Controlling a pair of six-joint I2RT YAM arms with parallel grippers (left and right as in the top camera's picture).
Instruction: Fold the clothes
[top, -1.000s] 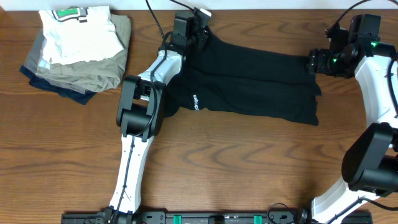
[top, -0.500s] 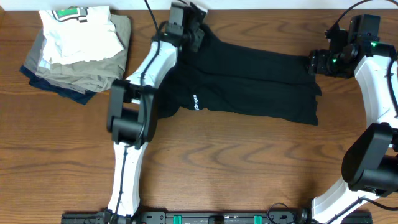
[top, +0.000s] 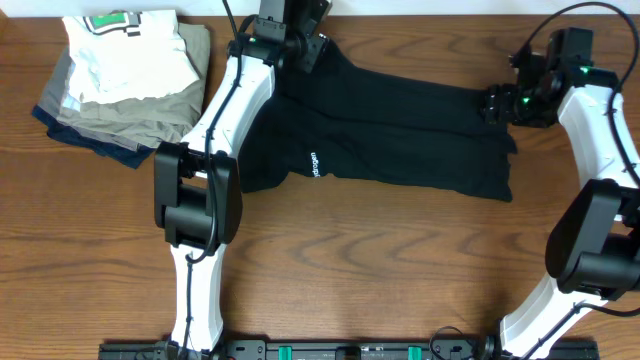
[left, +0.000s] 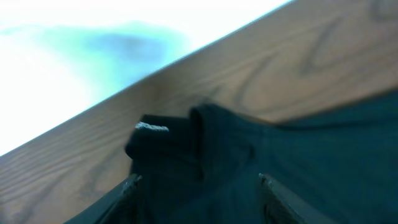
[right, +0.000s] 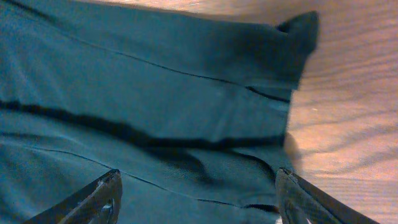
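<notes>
black garment (top: 400, 135): you are looking at soft cloth; matt, no shine; smooth weave with sewn seams showing in the right wrist view
logo print (top: 313, 163): white; lies flat on the black cloth
table (top: 400, 270): brown wood with plain grain; smooth, low satin sheen
folded stack (top: 120, 80): cloth throughout; white on top, khaki under it, navy at the bottom; all matt, softly creased
left arm (top: 228, 105): white shell, smooth and glossy, plastic by the look; black joint housing (top: 195, 195) duller
right arm (top: 598, 135): white glossy shell; black housing likewise dull
right gripper (right: 198, 180): fingers (right: 99, 200) dark, hard-looking; faint sheen along the edges
left gripper (left: 199, 180): fingers (left: 127, 185) dark but blurred; you cannot read their finish
</notes>
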